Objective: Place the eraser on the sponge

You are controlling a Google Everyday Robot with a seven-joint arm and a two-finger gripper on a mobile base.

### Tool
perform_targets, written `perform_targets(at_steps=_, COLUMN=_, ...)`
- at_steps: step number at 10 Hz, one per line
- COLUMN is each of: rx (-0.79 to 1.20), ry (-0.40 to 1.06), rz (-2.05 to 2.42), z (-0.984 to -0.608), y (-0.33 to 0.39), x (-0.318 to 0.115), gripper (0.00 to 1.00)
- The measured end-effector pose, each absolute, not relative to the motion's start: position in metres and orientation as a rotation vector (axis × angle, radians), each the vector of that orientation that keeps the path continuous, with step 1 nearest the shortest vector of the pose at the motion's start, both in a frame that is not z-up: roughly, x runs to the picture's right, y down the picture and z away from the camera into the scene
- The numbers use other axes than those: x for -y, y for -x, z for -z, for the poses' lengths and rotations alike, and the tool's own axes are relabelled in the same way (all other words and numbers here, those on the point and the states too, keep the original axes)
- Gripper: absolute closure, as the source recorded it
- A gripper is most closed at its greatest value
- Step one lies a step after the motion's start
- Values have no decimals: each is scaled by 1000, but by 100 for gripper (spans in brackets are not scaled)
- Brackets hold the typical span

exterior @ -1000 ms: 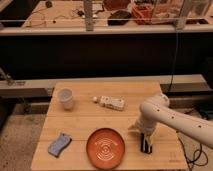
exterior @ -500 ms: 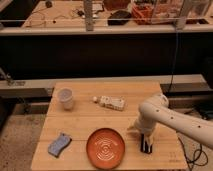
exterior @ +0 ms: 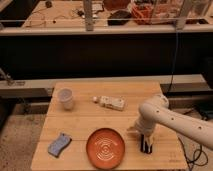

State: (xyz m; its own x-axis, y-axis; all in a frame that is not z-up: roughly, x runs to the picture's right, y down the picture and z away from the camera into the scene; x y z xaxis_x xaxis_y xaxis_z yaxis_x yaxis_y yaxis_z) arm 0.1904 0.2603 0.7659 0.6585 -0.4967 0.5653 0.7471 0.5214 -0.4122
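Note:
The blue-grey sponge (exterior: pixel 59 144) lies flat near the table's front left corner. My gripper (exterior: pixel 145 145) points straight down onto the wooden table (exterior: pixel 100 120) at the front right, just right of the orange plate (exterior: pixel 105 147) and far from the sponge. At its tip there is a small dark shape with a pale streak. I cannot tell whether that shape is the eraser or the fingers themselves. No eraser shows anywhere else on the table.
A white cup (exterior: pixel 65 98) stands at the back left. A whitish bottle with a small white cap lies on its side at the back middle. A dark shelf unit rises behind the table.

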Motion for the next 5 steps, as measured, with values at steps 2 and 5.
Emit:
perform_targets(at_steps=2, rx=408, ry=682, rz=770, z=-764, y=-190, x=-262, gripper=20)
perform_targets(at_steps=5, rx=412, ry=680, rz=776, z=-763, y=-190, x=-264, gripper=20)
